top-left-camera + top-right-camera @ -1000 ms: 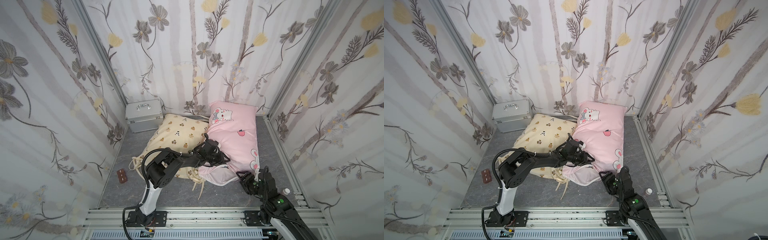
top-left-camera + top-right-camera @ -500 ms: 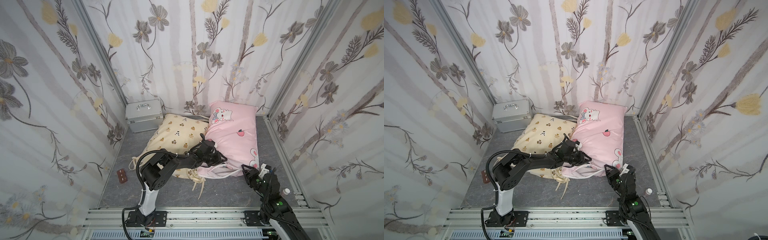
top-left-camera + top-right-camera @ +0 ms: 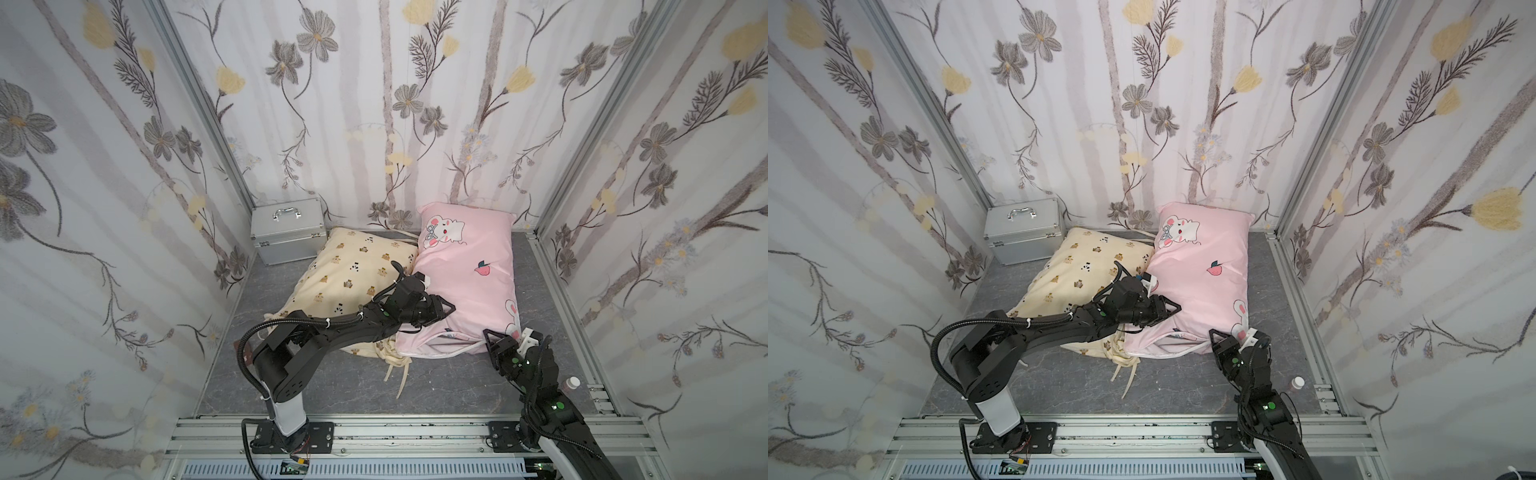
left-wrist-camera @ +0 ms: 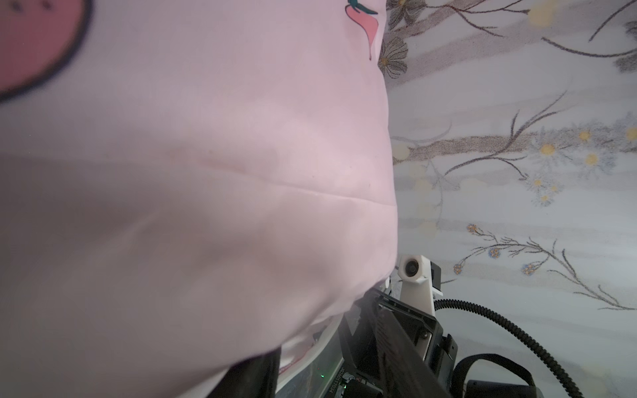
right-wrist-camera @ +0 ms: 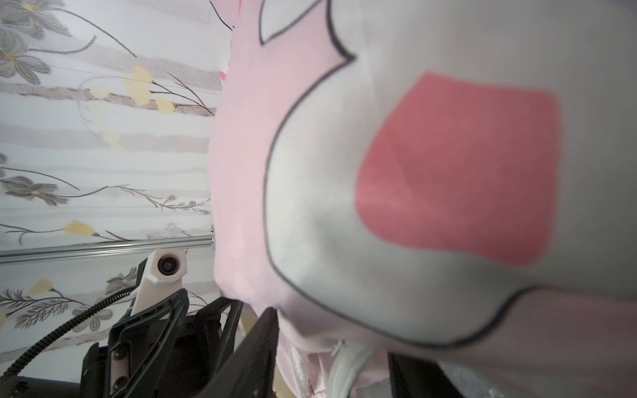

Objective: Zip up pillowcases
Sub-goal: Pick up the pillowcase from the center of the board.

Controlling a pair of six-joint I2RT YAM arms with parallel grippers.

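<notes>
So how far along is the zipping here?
Done: nothing visibly; the pink pillowcase gapes open along its near edge. In hand: the left hand rests on its top by that edge, the right hand is at its near right corner; neither grip is clear. Left: zipping it, then the cream pillowcase, whose zip is hidden.

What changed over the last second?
The right gripper moved forward to the near right corner of the pink pillowcase, and the sagging open edge drew up flatter. The left gripper stayed over its left edge. The cream pillowcase and silver case did not move.
</notes>
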